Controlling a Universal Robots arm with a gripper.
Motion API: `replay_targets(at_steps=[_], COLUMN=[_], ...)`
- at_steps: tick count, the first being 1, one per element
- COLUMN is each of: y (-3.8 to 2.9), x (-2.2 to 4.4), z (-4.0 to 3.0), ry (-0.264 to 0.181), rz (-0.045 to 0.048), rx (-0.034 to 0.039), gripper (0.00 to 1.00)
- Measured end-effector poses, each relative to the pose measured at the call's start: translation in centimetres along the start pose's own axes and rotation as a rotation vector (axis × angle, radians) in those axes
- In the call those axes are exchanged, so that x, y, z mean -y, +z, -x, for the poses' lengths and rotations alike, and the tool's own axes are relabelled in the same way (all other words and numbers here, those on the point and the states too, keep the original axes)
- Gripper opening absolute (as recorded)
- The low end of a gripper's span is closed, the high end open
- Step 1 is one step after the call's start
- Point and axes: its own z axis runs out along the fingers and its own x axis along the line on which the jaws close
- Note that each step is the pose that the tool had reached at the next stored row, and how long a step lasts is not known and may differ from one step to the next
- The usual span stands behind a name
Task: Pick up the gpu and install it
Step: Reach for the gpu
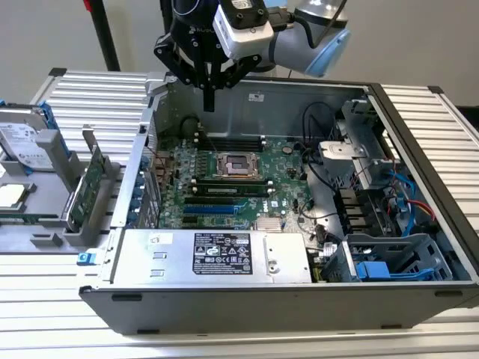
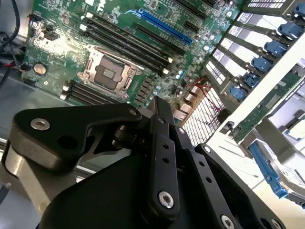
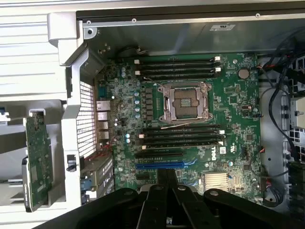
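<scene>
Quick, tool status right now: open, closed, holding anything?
Tool: closed, holding nothing, above the open grey computer case. The thin green rectangular expansion card stands in the grey rack outside the case.

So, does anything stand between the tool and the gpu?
Yes, the case's end wall. The tool hangs over the open case; the gpu stands upright in a gray rack outside it, at the exterior view's left, uncovered.

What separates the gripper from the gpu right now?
In the exterior view, the case's end wall stands between the gripper and the gpu, which sits outside the case.
</scene>
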Motion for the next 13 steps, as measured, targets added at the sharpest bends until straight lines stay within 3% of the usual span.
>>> replay_targets(at_steps=[7, 13], y=[0.0, -0.02], x=[0.01, 0.05], z=[-0.11, -0.71], ry=[0.0, 0.0], rz=[0.0, 0.0], rx=[0.0, 0.0], gripper=[0.0, 0.0])
